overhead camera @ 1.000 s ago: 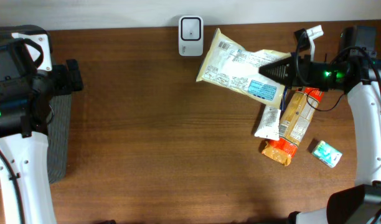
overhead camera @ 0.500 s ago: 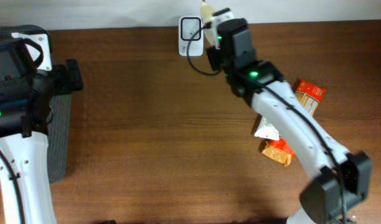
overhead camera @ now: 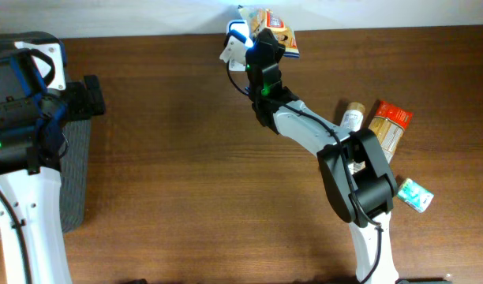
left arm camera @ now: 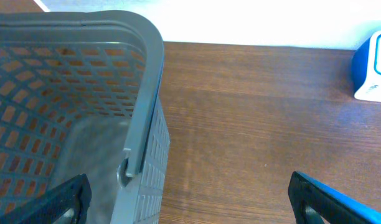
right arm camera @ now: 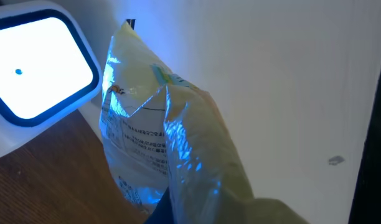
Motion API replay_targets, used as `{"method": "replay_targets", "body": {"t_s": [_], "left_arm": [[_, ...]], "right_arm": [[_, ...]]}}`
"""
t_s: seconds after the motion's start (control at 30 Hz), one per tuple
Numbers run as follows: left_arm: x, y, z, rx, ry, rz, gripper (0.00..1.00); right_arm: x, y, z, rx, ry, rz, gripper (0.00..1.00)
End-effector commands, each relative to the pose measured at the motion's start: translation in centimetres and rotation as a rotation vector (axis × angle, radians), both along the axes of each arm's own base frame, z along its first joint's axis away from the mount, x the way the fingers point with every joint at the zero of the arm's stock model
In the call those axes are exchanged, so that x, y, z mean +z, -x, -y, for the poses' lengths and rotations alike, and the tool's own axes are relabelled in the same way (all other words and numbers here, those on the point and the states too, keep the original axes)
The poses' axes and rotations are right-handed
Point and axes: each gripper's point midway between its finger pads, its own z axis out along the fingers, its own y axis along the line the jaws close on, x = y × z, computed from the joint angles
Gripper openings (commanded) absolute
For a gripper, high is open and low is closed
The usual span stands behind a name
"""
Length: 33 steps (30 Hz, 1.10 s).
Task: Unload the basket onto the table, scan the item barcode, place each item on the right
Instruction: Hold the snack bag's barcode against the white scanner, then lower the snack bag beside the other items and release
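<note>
While it is closed, right tool [overhead camera: 263, 38] pinches packet [right arm camera: 159, 137] (beside scanner [right arm camera: 35, 68]).

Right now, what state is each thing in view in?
Scanner, lit blue.
Bag, held up beside the scanner.
Right end effector, shut on the bag.
Left end effector, open, holding nothing.
Basket, upright, nothing seen inside.
Box, lying flat.
Green packet, lying flat.
</note>
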Motion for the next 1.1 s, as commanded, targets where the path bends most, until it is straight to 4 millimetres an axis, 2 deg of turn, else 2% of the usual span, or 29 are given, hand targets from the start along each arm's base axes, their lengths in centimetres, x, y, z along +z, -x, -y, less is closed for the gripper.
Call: {"method": "replay_targets", "body": {"t_s": [0.0, 0.13, 0.27, 0.33, 0.43, 0.6, 0.7, 0.8, 0.83, 0.87, 0.97, 1.0, 1.03, 1.07], "left_arm": [[0.5, 0.1, -0.1, -0.003, -0.012, 0.011, 0.99], [0.5, 0.1, -0.1, -0.003, -0.012, 0.011, 0.99], [0.5, 0.1, -0.1, -0.003, -0.012, 0.011, 0.99], [0.5, 0.1, -0.1, -0.003, -0.012, 0.011, 0.99], [0.5, 0.1, -0.1, -0.003, -0.012, 0.011, 0.99], [0.5, 0.1, -0.1, -0.003, -0.012, 0.011, 0.99], [0.5, 0.1, -0.1, -0.003, -0.012, 0.011, 0.99], [0.5, 0.1, -0.1, -0.003, -0.012, 0.011, 0.99], [0.5, 0.0, -0.1, -0.003, -0.012, 0.011, 0.99], [0.5, 0.1, -0.1, -0.003, -0.012, 0.011, 0.99], [0.5, 0.0, -0.1, -0.003, -0.012, 0.011, 0.99], [0.5, 0.1, -0.1, -0.003, -0.012, 0.011, 0.99], [0.5, 0.1, -0.1, -0.003, -0.012, 0.011, 0.99], [0.5, 0.1, -0.1, -0.003, -0.012, 0.011, 0.99]], "right_arm": [[0.9, -0.1, -0.4, 0.001, 0.01, 0.023, 0.04], [0.4, -0.1, -1.0, 0.03, 0.132, 0.006, 0.04], [0.9, 0.1, -2.0, 0.055, 0.122, 0.027, 0.04], [1.0, 0.1, -2.0, 0.061, 0.162, 0.026, 0.04], [1.9, 0.0, -2.0, 0.056, 0.146, 0.066, 0.04], [2.2, 0.6, -1.8, -0.002, 0.116, 0.07, 0.04], [4.2, 1.0, -1.4, -0.036, -0.063, 0.122, 0.04], [9.0, 2.1, -0.7, -0.045, -0.206, 0.19, 0.04], [10.6, 3.2, -0.2, -0.053, -0.28, 0.162, 0.04], [11.0, 3.8, 0.1, -0.06, -0.332, 0.137, 0.04], [12.4, 7.6, 0.3, -0.039, -0.681, -0.03, 0.04], [13.1, 9.3, 0.1, -0.02, -0.812, -0.096, 0.04], [14.1, 12.0, -0.2, 0.014, -1.006, -0.209, 0.04], [14.8, 13.3, -0.1, 0.029, -1.101, -0.269, 0.04]]}}
